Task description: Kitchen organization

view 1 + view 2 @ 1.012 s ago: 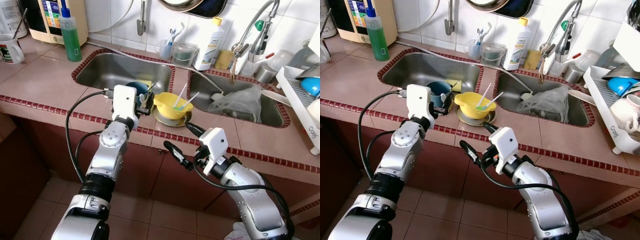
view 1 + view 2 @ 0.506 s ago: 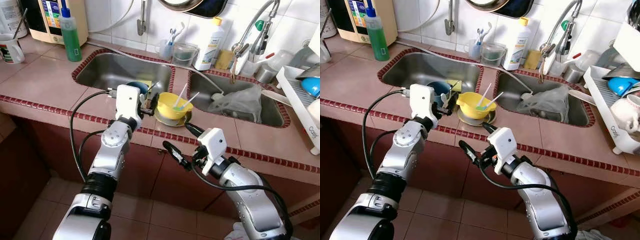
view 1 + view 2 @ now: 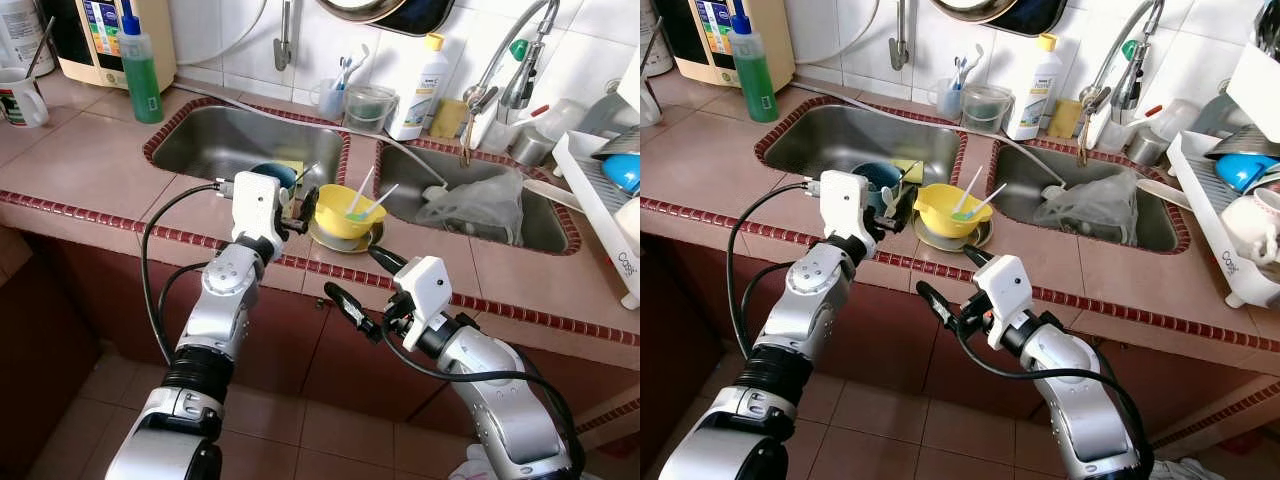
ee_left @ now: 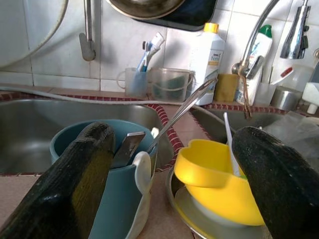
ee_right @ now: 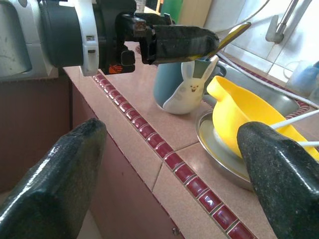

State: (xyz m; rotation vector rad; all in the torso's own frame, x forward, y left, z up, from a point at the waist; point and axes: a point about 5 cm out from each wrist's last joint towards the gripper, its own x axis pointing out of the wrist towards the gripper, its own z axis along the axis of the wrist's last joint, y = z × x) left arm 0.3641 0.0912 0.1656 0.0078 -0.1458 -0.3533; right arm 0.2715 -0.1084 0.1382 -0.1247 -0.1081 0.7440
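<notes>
Left pincer (image 3: 297,205) hung released before the blue mug (image 4: 114,174).
Mug sat straight ahead, upright; right pincer (image 3: 358,285) lay released, farther off.

the left gripper (image 4: 174,184) has its two black fingers (image 4: 75,189) spread wide, one on either side of a blue mug (image 4: 102,174) with a white rabbit figure on its side and a yellow bowl (image 4: 219,179) resting on a metal plate (image 4: 199,221). a metal utensil (image 4: 182,112) leans out of the mug, and a white utensil (image 4: 229,142) stands in the bowl. behind them are a steel sink (image 4: 35,129), a cup of toothbrushes (image 4: 137,79), a clear container (image 4: 172,84), a white bottle with a yellow cap (image 4: 209,57) and a tap (image 4: 259,35) against the tiled wall.
</notes>
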